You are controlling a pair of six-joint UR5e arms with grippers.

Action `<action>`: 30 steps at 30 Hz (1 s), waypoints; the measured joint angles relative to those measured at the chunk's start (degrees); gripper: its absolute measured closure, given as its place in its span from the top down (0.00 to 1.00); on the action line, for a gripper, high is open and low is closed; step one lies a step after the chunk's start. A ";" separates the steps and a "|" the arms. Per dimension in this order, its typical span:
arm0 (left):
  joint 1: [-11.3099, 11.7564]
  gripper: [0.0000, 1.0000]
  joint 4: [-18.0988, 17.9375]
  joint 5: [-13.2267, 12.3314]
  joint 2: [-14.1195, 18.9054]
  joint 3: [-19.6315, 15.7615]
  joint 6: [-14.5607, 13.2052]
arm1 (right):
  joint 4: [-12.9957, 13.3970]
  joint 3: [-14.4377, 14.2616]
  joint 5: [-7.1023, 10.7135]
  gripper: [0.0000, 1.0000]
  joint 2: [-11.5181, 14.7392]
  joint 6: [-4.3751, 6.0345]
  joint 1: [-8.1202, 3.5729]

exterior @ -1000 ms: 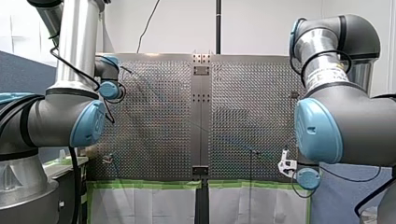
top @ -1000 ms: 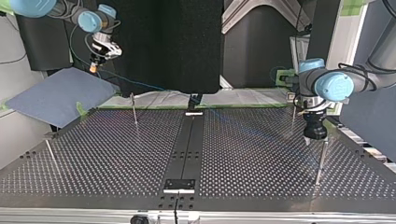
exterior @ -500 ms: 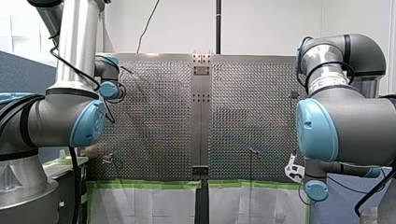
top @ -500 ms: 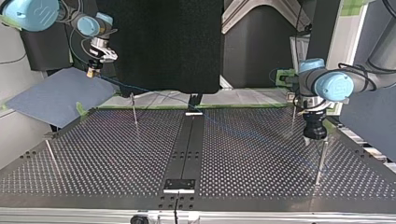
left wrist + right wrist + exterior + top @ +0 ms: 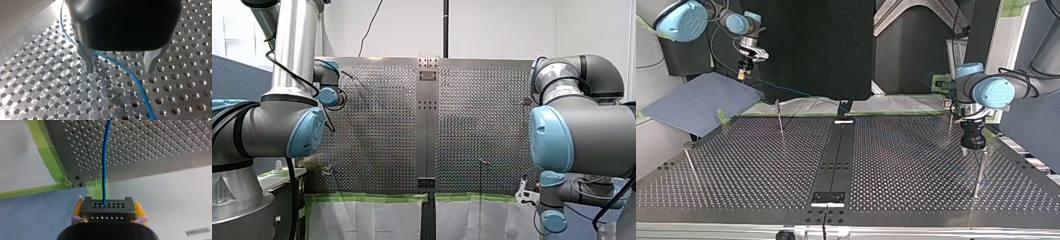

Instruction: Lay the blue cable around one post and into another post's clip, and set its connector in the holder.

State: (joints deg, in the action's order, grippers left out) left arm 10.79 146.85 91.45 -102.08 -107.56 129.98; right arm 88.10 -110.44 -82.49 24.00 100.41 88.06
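Observation:
The black connector point(image 5: 108, 208) sits between the yellow pads of my right gripper point(image 5: 108, 218), which is shut on it. The blue cable point(image 5: 105, 157) runs straight out from it toward the perforated table point(image 5: 155, 142). In the top view my right gripper point(image 5: 742, 75) hangs off the table's far left corner, above a blue mat, with the cable point(image 5: 801, 93) trailing to the right. My left gripper point(image 5: 120, 67) stands open just above the plate, and the cable point(image 5: 130, 72) passes loosely between its metal fingers. In the top view it point(image 5: 972, 144) hovers beside a thin post point(image 5: 980, 172).
More thin posts stand at the top view's far left point(image 5: 779, 117), near left point(image 5: 690, 165) and far right point(image 5: 950, 127). A black strip point(image 5: 838, 150) runs down the table's middle with a small block point(image 5: 827, 198) near its front end. Green tape point(image 5: 47, 157) edges the table.
My right gripper, still holding the connector, has moved away from the table past its edge, lower in the front view. My left arm has not moved.

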 joint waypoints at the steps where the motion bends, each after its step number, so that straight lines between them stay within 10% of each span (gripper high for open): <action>1: 0.00 1.00 -0.01 0.00 0.00 0.00 0.00 | 0.65 0.01 0.65 0.00 -0.64 -0.52 0.00; 10: 0.00 1.00 -0.02 0.00 0.00 0.00 -0.12 | 0.92 -0.59 5.38 0.00 -4.74 -2.61 -0.02; 18: 0.00 1.00 -0.05 0.00 0.01 0.00 -0.18 | -2.20 -2.68 8.09 0.00 -2.05 -2.63 0.30; 30: -0.06 1.00 -0.04 0.00 -0.01 0.00 -0.26 | -7.98 -2.98 8.48 0.00 3.72 0.08 0.39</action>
State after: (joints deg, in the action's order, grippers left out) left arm 10.72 146.81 91.45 -102.09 -107.56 129.72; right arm 80.12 -113.42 -74.01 27.73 100.49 88.46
